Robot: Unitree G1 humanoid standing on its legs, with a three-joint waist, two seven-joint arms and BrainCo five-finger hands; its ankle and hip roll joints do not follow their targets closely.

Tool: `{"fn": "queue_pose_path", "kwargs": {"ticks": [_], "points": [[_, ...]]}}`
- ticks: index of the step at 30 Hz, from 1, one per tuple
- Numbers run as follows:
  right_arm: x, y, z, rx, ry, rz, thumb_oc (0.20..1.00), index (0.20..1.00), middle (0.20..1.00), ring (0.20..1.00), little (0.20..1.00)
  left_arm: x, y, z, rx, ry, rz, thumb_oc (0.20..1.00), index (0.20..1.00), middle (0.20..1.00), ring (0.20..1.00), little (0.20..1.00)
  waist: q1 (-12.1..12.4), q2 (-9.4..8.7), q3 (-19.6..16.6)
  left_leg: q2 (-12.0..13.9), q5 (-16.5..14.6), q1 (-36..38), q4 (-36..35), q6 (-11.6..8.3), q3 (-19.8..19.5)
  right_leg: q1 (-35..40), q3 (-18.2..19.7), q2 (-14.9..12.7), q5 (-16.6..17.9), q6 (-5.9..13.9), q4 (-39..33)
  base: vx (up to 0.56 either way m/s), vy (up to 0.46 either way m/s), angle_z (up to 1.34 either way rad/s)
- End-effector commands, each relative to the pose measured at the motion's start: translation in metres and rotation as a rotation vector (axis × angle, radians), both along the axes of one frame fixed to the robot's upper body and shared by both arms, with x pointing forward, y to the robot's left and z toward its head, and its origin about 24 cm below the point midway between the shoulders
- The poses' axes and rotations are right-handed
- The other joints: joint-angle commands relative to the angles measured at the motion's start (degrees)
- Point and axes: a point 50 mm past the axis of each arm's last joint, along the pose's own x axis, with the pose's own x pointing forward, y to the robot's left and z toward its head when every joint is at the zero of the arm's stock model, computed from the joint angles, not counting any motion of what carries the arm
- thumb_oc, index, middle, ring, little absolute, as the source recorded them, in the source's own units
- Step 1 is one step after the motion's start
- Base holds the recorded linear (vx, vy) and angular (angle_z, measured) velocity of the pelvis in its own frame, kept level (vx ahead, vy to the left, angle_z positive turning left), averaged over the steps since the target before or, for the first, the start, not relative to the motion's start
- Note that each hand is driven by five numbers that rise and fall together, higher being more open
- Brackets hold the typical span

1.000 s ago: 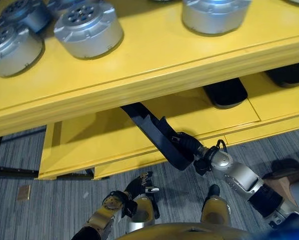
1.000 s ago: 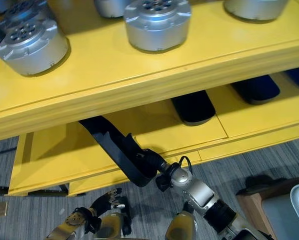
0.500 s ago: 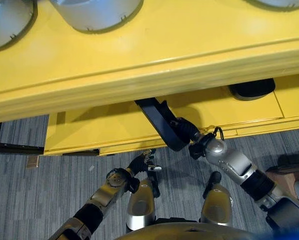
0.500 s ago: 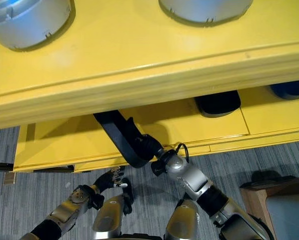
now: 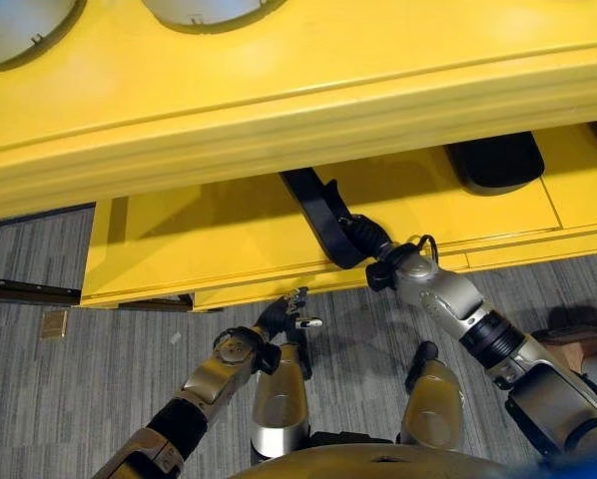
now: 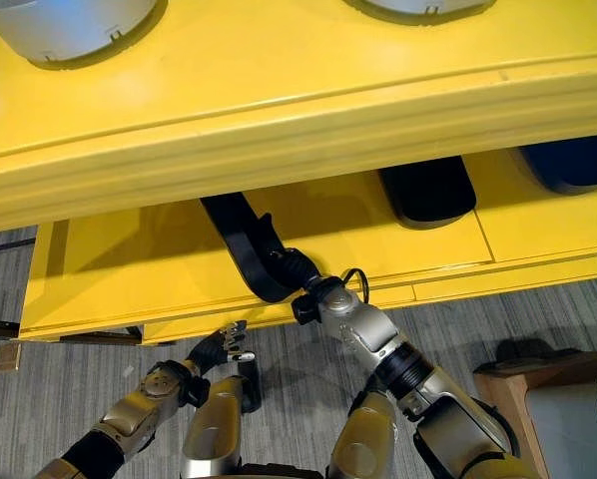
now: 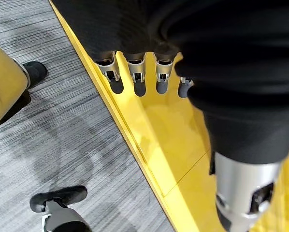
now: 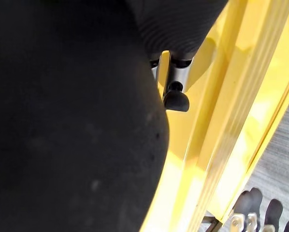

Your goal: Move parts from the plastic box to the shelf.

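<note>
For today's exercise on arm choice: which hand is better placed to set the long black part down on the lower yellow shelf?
The right hand: it grips the long black part over the lower shelf. The left hand hangs empty above the floor.

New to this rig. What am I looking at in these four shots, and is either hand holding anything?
It is a two-armed humanoid robot. The two wide pictures come from a stereo camera on its head, looking down; the two close ones come from cameras on its wrists. In front stands a yellow shelf: round silver parts sit on the upper level, flat black parts on the lower. The right hand reaches onto the lower level, closed round the end of a long black part that it is placing there. The left hand hangs low over the grey carpet, fingers relaxed, holding nothing.
</note>
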Motion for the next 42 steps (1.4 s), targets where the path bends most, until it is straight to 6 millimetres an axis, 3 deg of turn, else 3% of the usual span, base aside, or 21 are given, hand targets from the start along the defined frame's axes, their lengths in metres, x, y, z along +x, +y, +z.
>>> {"fn": "queue_pose_path", "kwargs": {"ticks": [1,2,4,10,17,22,26,37,42], "points": [[0.009,0.019,0.042,0.151,-0.118,0.022,0.200,0.200,0.200,0.200,0.200,-0.003,-0.011,0.007,0.026,-0.048,-0.126,1.000,1.000,1.000,1.000,1.000,1.22,-1.04,0.52,3.44,-1.78,2.29,2.11,1.14,-0.95,0.32,-0.42,-0.97,3.54,0.53,-1.92,0.00,0.000,0.12],[0.009,0.019,0.042,0.151,-0.118,0.022,0.200,0.200,0.200,0.200,0.200,-0.003,-0.011,0.007,0.026,-0.048,-0.126,1.000,1.000,1.000,1.000,1.000,1.22,-1.04,0.52,3.44,-1.78,2.29,2.11,1.14,-0.95,0.32,-0.42,-0.97,3.54,0.53,-1.92,-0.07,0.027,0.09],[0.024,0.008,0.056,0.141,-0.173,-0.040,0.200,0.200,0.200,0.200,0.200,0.009,-0.038,0.019,-0.012,-0.082,-0.239,1.000,1.000,1.000,1.000,1.000,-0.91,-0.96,1.25,6.72,-0.92,0.99,3.36,0.21,3.46,-1.01,-1.27,-2.19,2.97,0.38,-0.09,-0.11,0.093,0.13],[0.037,0.008,0.071,0.130,-0.184,-0.064,0.200,0.200,0.200,0.200,0.200,0.020,-0.064,0.035,-0.074,-0.114,-0.243,1.000,1.000,1.000,1.000,1.000,-1.45,-1.20,2.68,5.93,-3.23,-1.63,7.67,1.48,2.45,-3.80,0.64,-2.56,1.97,0.34,3.99,-0.03,0.115,0.12],[0.043,0.007,0.080,0.107,-0.214,-0.109,0.200,0.200,0.200,0.200,0.200,0.026,-0.078,0.044,-0.100,-0.118,-0.241,1.000,1.000,1.000,1.000,1.000,-0.98,-1.15,3.60,5.38,-4.48,-6.09,10.76,2.35,1.68,-7.43,1.51,-2.36,1.45,0.39,6.65,-0.05,0.067,-0.02],[0.051,0.000,0.093,0.062,-0.271,-0.181,0.200,0.200,0.200,0.200,0.200,0.031,-0.082,0.053,-0.091,-0.160,-0.216,1.000,1.000,1.000,1.000,1.000,-0.73,-0.78,3.60,5.46,-5.41,-10.76,13.61,2.81,0.85,-11.32,2.28,-2.26,0.98,0.24,9.06,-0.08,0.075,0.05],[0.067,-0.017,0.110,-0.018,-0.329,-0.283,0.200,0.200,0.200,0.200,0.200,0.038,-0.086,0.064,-0.110,-0.190,-0.186,1.000,1.000,1.000,1.000,1.000,-0.13,0.11,3.60,5.14,-6.48,-15.22,16.01,3.55,0.24,-15.84,3.08,-2.03,0.55,0.00,11.76,-0.11,0.091,0.02],[0.075,-0.023,0.119,-0.055,-0.362,-0.359,0.200,0.200,0.200,0.200,0.200,0.040,-0.091,0.067,-0.130,-0.192,-0.181,1.000,1.000,1.000,1.000,1.000,0.34,0.63,3.60,4.68,-6.21,-16.45,15.64,3.80,0.42,-17.02,2.72,-1.71,0.70,-0.19,11.94,-0.05,0.030,0.00],[0.083,-0.038,0.127,-0.105,-0.377,-0.461,0.200,0.200,0.200,0.200,0.200,0.043,-0.093,0.071,-0.144,-0.192,-0.167,1.000,1.000,1.000,1.000,1.000,0.67,0.68,3.60,5.15,-6.23,-17.27,15.94,3.75,0.82,-17.91,2.26,-1.65,0.62,-0.26,12.56,-0.07,0.028,0.01]]}}
